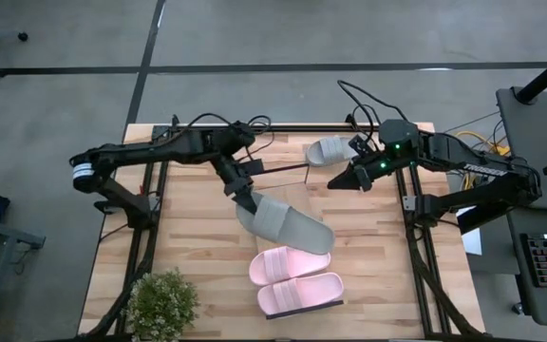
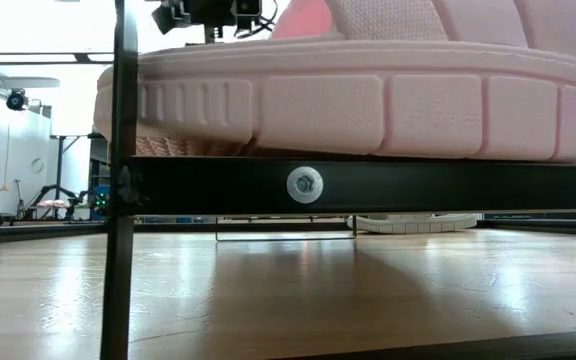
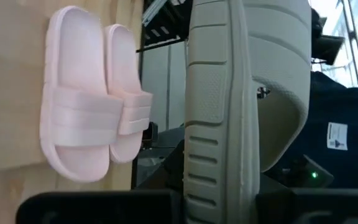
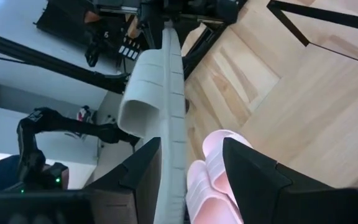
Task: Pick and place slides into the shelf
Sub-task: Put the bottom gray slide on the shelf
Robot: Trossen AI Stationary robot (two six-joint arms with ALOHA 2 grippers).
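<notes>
My left gripper point(image 1: 245, 197) is shut on a grey slide point(image 1: 288, 228) over the middle of the table. The left wrist view shows that slide point(image 3: 229, 93) from its side. My right gripper point(image 1: 342, 180) hangs open just to its right. In the right wrist view its fingers point(image 4: 247, 174) frame the slide's free end point(image 4: 171, 143); whether they touch it I cannot tell. The second grey slide point(image 1: 330, 150) lies flat near the table's far edge. The pale pink pair point(image 1: 297, 280) rests sole-down on the shelf point(image 2: 418, 187) near the near edge. My left gripper holds the grey slide by the end beside its strap point(image 1: 254, 207), pinched between the two fingers, which slant down from the table's far left. The slide is lifted clear and held roughly level, sole down. It reaches away from the fingers toward the table's right.
A small potted plant point(image 1: 162, 302) stands at the table's near left corner. Black frame rails point(image 1: 150, 237) run along the table's left and right point(image 1: 421, 247) sides. Bare planks point(image 1: 207, 266) lie left of the pink pair.
</notes>
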